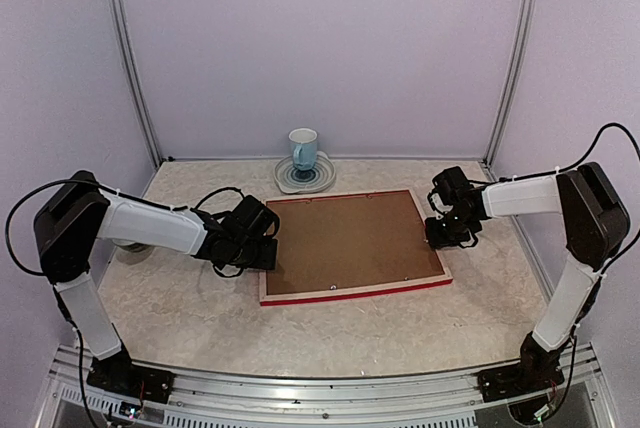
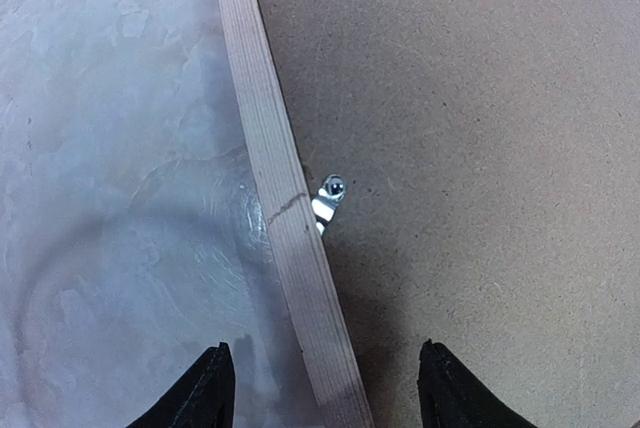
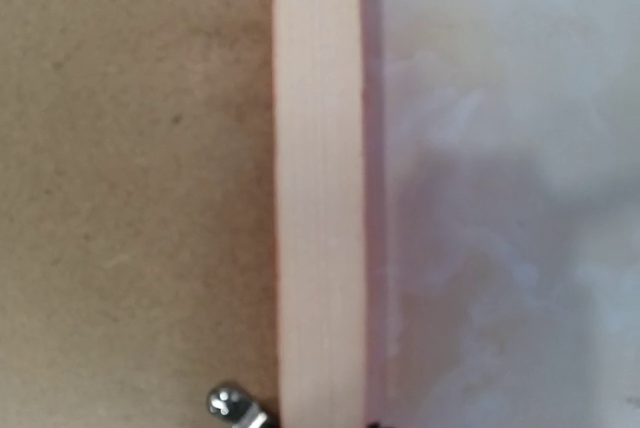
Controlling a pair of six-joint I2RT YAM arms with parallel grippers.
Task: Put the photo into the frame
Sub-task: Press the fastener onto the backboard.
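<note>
Pale wood up, the frame (image 1: pixel 355 292) lay face down, long axis running arm to arm, left gripper (image 2: pixel 325 373) spread open astride its left rail, right gripper (image 1: pixel 447 233) over the right rail, its grip impossible to tell, photo nowhere in sight.

Left arm (image 1: pixel 150 225) and right arm (image 1: pixel 520 195): white tubular links between black joint housings, on black bases (image 1: pixel 120 378). Loose black cables (image 1: pixel 20 213) loop from the shoulders. The left gripper (image 2: pixel 325 346) has black tapered fingers (image 2: pixel 205 398).
</note>
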